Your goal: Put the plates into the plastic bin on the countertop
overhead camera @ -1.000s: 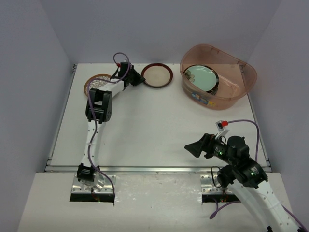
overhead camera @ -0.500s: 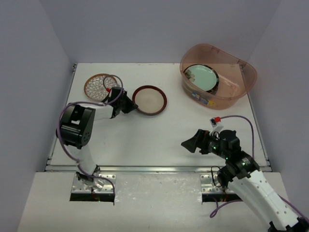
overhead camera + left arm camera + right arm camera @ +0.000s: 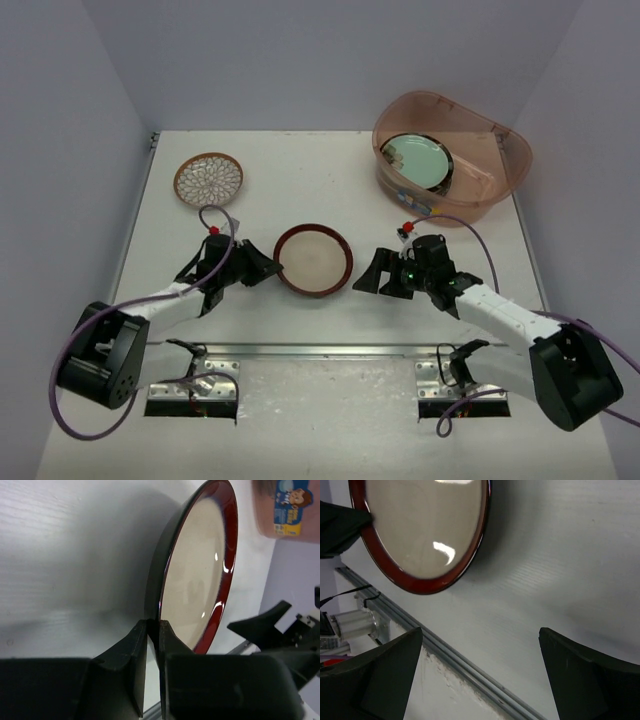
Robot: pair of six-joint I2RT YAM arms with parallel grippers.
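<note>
A dark-red rimmed cream plate (image 3: 313,260) is held up over the front middle of the countertop (image 3: 300,200). My left gripper (image 3: 262,270) is shut on its left rim; in the left wrist view the fingers (image 3: 153,625) pinch the dark edge of this plate (image 3: 200,565). My right gripper (image 3: 372,281) stands open just right of the plate, apart from it, and its wrist view shows the plate (image 3: 420,525) ahead of the wide jaws (image 3: 480,632). A brown-white floral plate (image 3: 208,179) rests at the back left. The plastic bin (image 3: 470,205) at the back right holds a mint green plate (image 3: 418,160).
The bin's label (image 3: 287,507) shows at the top right of the left wrist view. A metal rail (image 3: 320,349) runs along the countertop's front edge, in front of both grippers. White walls close in the left, right and back sides.
My left arm has drawn the dark-red rimmed plate from the back of the countertop to the front middle. My right arm has swung left toward that plate, jaws still open.
</note>
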